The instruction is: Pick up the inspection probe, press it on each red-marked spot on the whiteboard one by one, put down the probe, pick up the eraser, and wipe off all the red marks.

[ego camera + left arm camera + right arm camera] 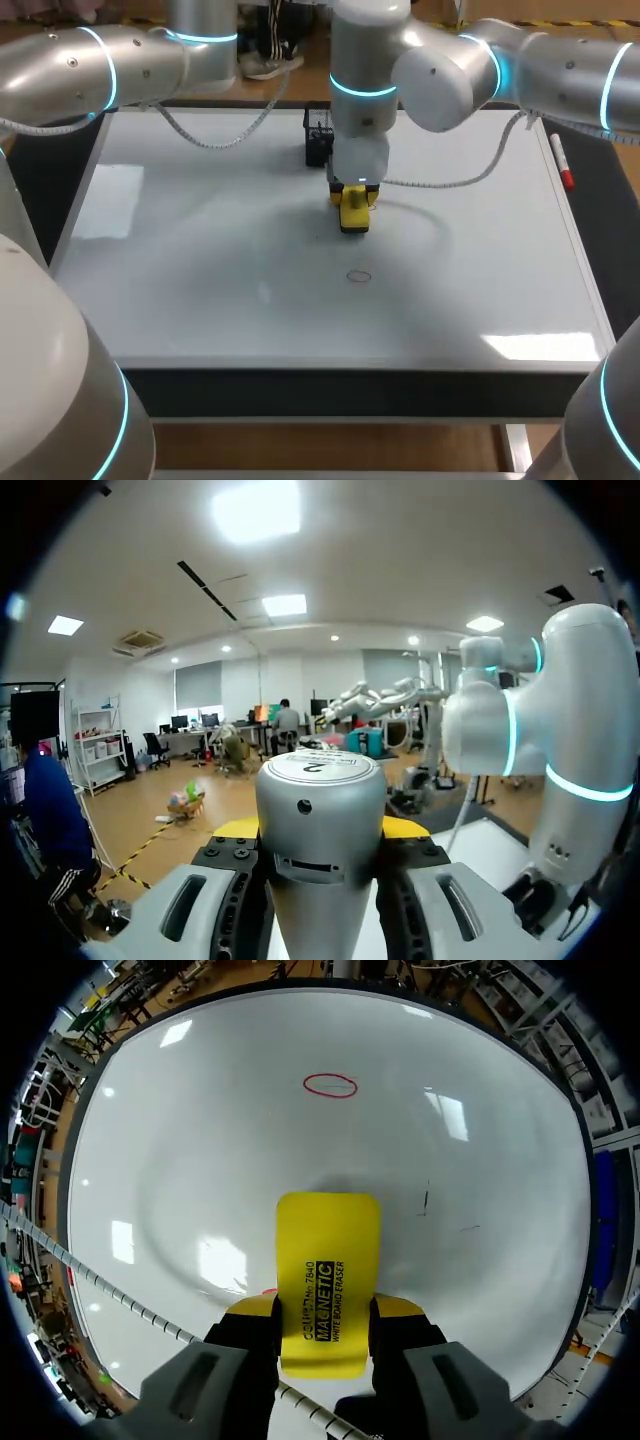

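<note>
- Head view: the whiteboard (200,280) fills most of the frame. The right arm (450,70) comes in from the upper right and reaches to the upper middle.
- There the right gripper (355,200) points down, with the yellow eraser (355,216) clamped between its fingers, at or just over the board.
- One red ring mark (358,276) lies just below the eraser, at the centre of the frame, apart from it.
- A black holder (318,136) stands at the upper middle, and a red-capped marker (562,165) lies on the right edge.
- The left arm (90,65) crosses the upper left; its gripper does not show here.
- Left wrist view: the left gripper (320,827) grips the grey cylindrical inspection probe (320,810), a yellow tip on either side, lifted clear of the board.
- Right wrist view: the jaws of the right gripper (322,1310) are closed on the eraser (328,1260). The red ring mark (330,1085) lies ahead of it on the whiteboard (200,1140).
</note>
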